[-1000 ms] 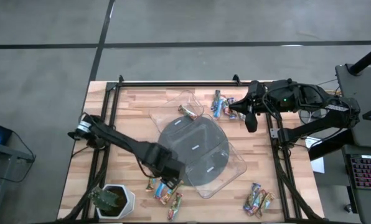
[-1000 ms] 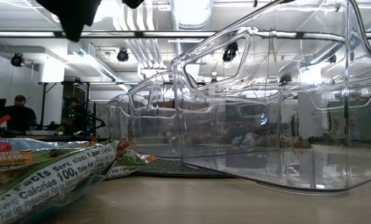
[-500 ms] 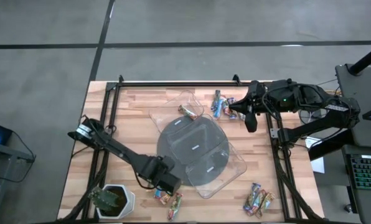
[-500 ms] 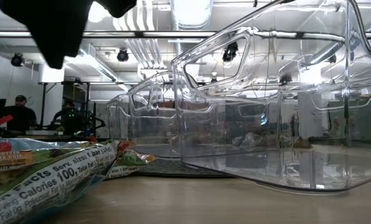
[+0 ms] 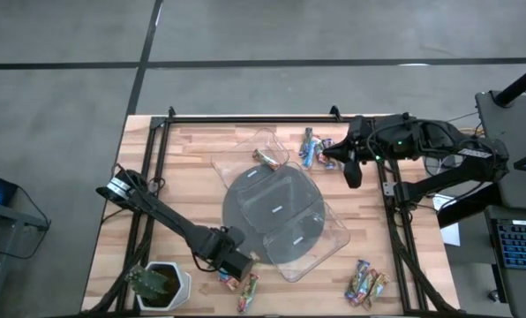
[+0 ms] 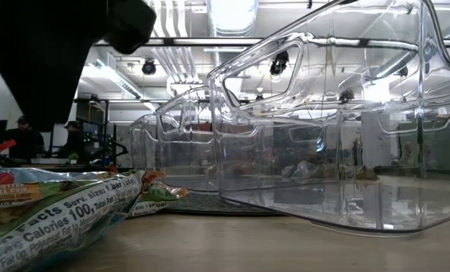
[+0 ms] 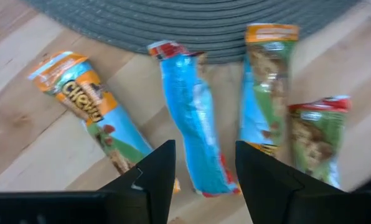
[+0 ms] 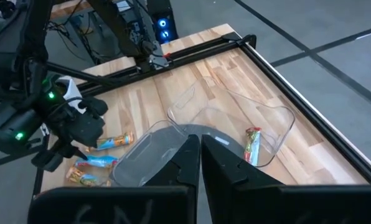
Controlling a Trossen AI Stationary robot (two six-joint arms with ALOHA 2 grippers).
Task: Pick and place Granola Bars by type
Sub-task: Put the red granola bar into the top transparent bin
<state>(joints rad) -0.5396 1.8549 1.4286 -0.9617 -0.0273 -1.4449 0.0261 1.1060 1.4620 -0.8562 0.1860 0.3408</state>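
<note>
- My left gripper (image 7: 201,163) hangs low over the granola bars (image 5: 237,283) at the tabletop's (image 5: 192,155) near edge, fingers (image 7: 154,171) released and holding nothing.
- The blue bar (image 7: 193,143) lies directly ahead in the gap between them; I judge its long axis runs along my reach, so the fingers straddle its width.
- My right gripper (image 5: 352,173) waits clenched and empty above the far-right bars (image 5: 313,150).

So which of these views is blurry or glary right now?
Left wrist view: motion-smeared, worst at the green bar, while the blue bar between the left gripper fingers stays readable. Low view: ceiling lights glare off the clear tray, and the near wrapper is soft.
</note>
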